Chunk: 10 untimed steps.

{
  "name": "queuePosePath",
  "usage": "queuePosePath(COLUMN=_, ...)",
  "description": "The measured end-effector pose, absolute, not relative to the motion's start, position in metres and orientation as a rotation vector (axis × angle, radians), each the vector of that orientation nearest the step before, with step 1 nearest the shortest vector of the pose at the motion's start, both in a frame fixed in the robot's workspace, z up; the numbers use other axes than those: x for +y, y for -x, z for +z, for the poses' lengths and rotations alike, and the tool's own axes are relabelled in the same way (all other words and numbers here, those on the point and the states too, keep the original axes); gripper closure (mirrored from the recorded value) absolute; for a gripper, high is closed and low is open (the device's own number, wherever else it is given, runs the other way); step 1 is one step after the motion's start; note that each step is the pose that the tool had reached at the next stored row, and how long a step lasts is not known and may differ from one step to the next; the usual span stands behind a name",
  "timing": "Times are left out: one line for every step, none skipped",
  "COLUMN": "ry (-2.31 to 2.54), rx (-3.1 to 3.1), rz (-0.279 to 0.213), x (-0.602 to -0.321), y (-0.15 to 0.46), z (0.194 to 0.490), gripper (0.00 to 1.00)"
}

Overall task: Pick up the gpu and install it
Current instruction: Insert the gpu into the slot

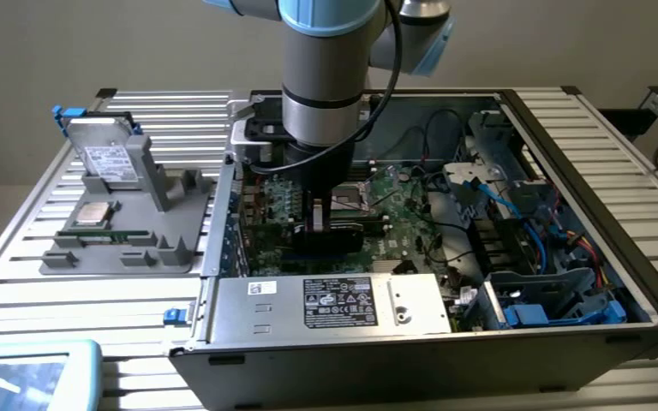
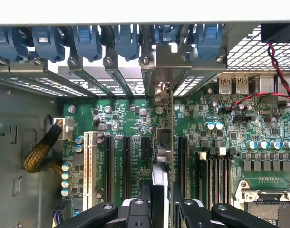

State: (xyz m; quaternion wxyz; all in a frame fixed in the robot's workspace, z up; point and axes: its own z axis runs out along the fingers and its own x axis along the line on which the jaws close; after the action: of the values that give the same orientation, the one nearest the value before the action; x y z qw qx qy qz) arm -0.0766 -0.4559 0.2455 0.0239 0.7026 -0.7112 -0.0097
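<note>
The gpu [image 1: 331,238] stands upright inside the open computer case [image 1: 603,231], low over the green motherboard [image 1: 403,231], with its black cooler facing the camera. My gripper [image 1: 320,214] reaches down from the arm and is shut on its upper edge. In the wrist view the gpu [image 2: 163,156] is edge-on, running between the black expansion slots [image 2: 127,166] toward the rear openings. Its silver bracket [image 2: 160,90] sits at the case's back wall under the blue clips [image 2: 126,40]. Both black fingers [image 2: 145,197] of the gripper [image 2: 160,202] press the card's two faces. Whether the card's lower edge is in a slot is hidden.
A silver power supply [image 1: 329,304] borders the near side of the case. Blue cables and drive bays [image 1: 535,257] crowd the exterior view's right. Outside on the left, a grey fixture [image 1: 134,244] holds a hard drive [image 1: 112,158], a processor [image 1: 95,214] and a memory stick [image 1: 103,233].
</note>
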Motion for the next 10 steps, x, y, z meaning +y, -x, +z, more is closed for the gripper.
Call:
queuePosePath(ry=-2.174, rx=-2.201, rz=-0.03, x=-0.4559, y=0.0766, z=0.2455, gripper=0.73)
queuePosePath(ry=-2.174, rx=-2.201, rz=-0.03, x=-0.4559, y=0.0766, z=0.2455, gripper=0.73)
queuePosePath(ry=-2.174, rx=-2.201, rz=-0.03, x=-0.4559, y=0.0766, z=0.2455, gripper=0.73)
queuePosePath(ry=-2.174, rx=-2.201, rz=-0.029, x=-0.4554, y=0.0767, z=0.2455, gripper=0.73)
queuePosePath(ry=-2.174, rx=-2.201, rz=-0.029, x=-0.455, y=0.0766, z=0.2455, gripper=0.73)
queuePosePath(ry=-2.175, rx=-2.201, rz=-0.029, x=-0.4548, y=0.0766, z=0.2455, gripper=0.73)
queuePosePath(ry=-2.175, rx=-2.201, rz=-0.029, x=-0.4546, y=0.0766, z=0.2455, gripper=0.73)
queuePosePath(ry=-2.175, rx=-2.201, rz=-0.029, x=-0.4544, y=0.0766, z=0.2455, gripper=0.73)
queuePosePath(ry=-2.174, rx=-2.201, rz=-0.028, x=-0.4539, y=0.0767, z=0.2455, gripper=0.73)
queuePosePath(ry=-2.174, rx=-2.201, rz=-0.028, x=-0.4534, y=0.0767, z=0.2456, gripper=0.73)
